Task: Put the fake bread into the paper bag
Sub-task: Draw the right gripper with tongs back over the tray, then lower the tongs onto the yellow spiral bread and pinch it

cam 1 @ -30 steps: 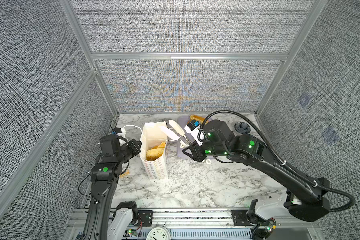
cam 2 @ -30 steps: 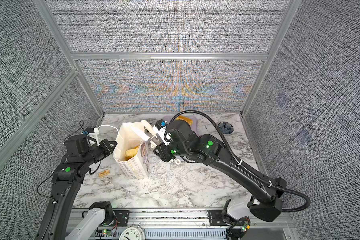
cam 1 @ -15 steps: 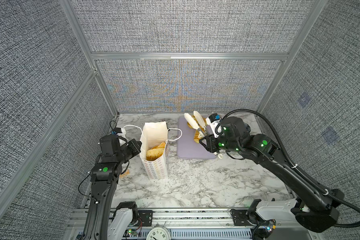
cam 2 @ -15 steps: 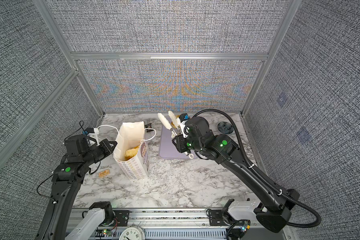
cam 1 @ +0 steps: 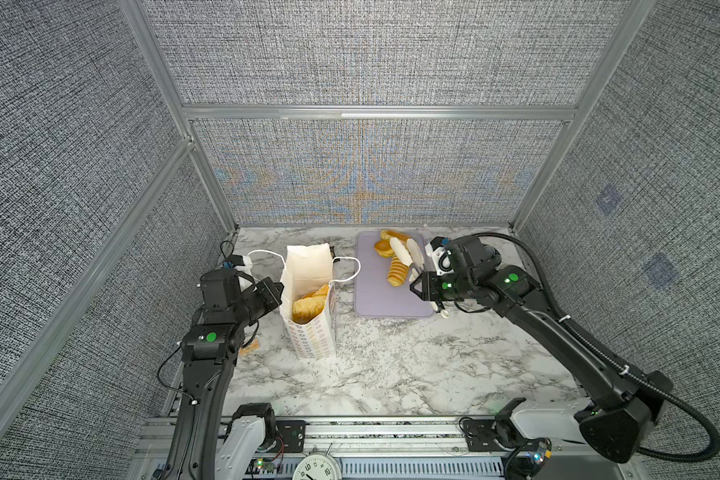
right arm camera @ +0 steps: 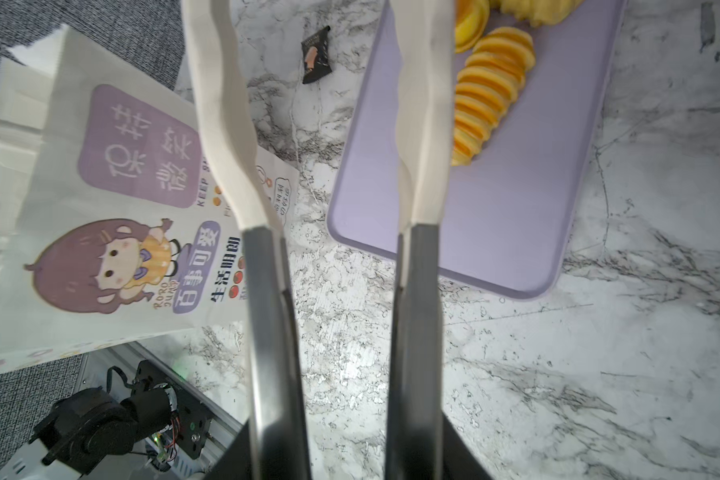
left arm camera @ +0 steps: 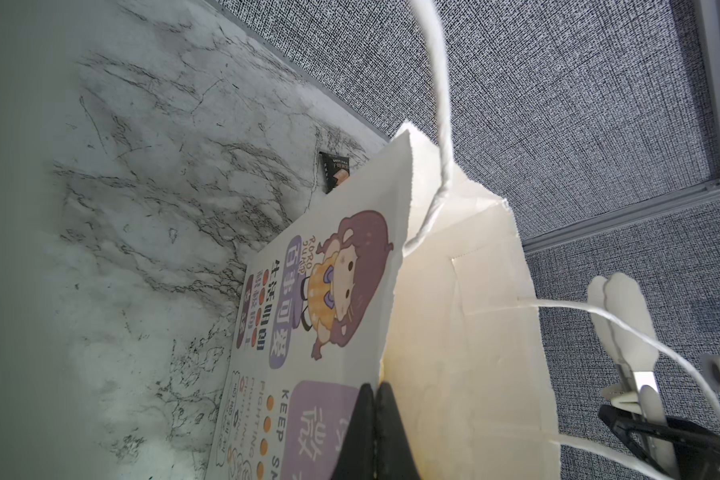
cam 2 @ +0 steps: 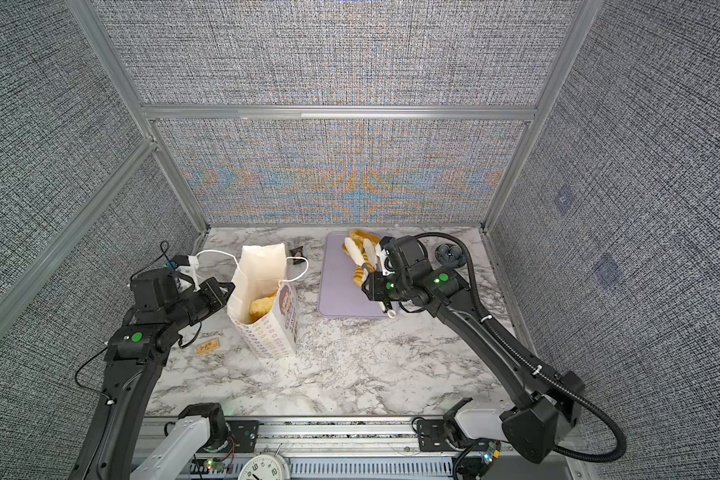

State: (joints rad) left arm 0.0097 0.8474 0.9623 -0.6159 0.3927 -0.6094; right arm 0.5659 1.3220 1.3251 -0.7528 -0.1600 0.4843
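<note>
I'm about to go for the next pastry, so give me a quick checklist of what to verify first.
1. Upright, open bag: ok.
2. Shut left gripper pinching bag rim: ok.
3. Open, empty tongs in right gripper: ok.
4. Loose ridged pastry on tray, beside right gripper: ok.
5. Room above bread already in bag: ok.
6. Jaw gap wide enough for ridged pastry: cannot tell.

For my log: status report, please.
Left gripper shut on white paper bag rim. Right gripper holding open tongs above lavender tray. Golden fake bread there, some bagged. Path clear.
</note>
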